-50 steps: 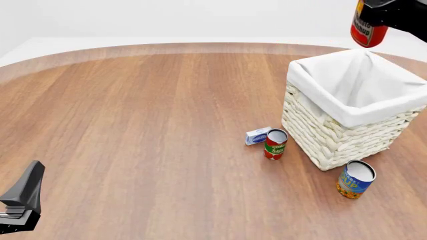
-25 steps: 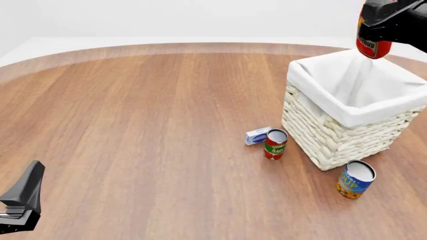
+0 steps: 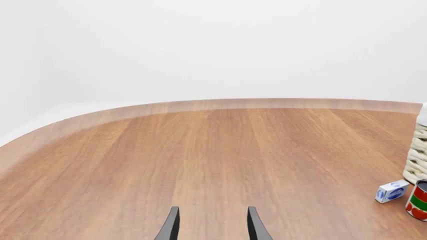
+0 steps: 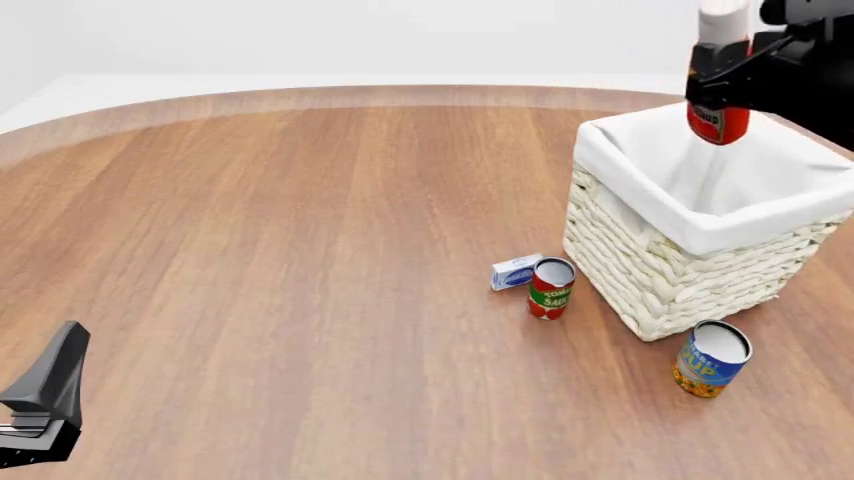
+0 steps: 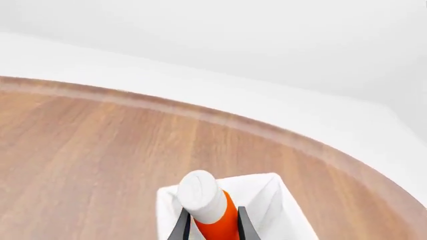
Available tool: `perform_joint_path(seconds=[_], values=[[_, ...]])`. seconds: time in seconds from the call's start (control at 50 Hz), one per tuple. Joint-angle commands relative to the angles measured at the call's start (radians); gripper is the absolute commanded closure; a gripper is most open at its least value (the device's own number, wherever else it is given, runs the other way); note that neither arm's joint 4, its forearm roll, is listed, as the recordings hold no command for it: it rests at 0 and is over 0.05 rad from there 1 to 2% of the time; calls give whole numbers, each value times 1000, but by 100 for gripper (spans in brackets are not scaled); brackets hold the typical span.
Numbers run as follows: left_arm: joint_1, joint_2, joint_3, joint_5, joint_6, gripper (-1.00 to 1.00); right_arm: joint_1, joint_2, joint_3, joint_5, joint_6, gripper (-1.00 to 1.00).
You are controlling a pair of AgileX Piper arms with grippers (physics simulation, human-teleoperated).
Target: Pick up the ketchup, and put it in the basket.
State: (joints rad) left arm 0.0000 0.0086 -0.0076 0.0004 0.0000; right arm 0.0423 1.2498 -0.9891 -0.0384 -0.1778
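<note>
The ketchup (image 4: 717, 122) is a red bottle with a white cap. It hangs upright over the far side of the basket (image 4: 667, 270), a cream wicker square with a white cloth liner. My right gripper (image 4: 725, 86) is shut on the bottle's upper body. In the right wrist view the ketchup (image 5: 200, 196) shows cap first between the fingers (image 5: 244, 226), with the basket liner (image 5: 273, 200) below it. My left gripper (image 4: 47, 395) rests at the near left of the table. In its wrist view the left gripper (image 3: 212, 227) is open and holds nothing.
A red-and-green tomato sauce can (image 4: 550, 288) and a small white-and-blue box (image 4: 515, 271) stand just left of the basket. A blue can (image 4: 710, 360) stands by the basket's near corner. The left wrist view catches the box (image 3: 391, 191) and the can (image 3: 419, 201).
My right gripper has carried the ketchup down and slightly left, from above the basket's far right corner to over its opening. The white cap now shows. The left arm has not moved.
</note>
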Motion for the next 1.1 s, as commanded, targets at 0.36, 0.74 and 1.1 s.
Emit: perform_joint_path(seconds=[0.36,0.74,1.1], values=[[0,0,0,0,0,-100,-29,76,-25,-26,90,100],[0,0,0,0,0,-100,-42,136,-29,-27,52,100],[0,0,0,0,0,-100,-51,189,-31,-40,33,100]])
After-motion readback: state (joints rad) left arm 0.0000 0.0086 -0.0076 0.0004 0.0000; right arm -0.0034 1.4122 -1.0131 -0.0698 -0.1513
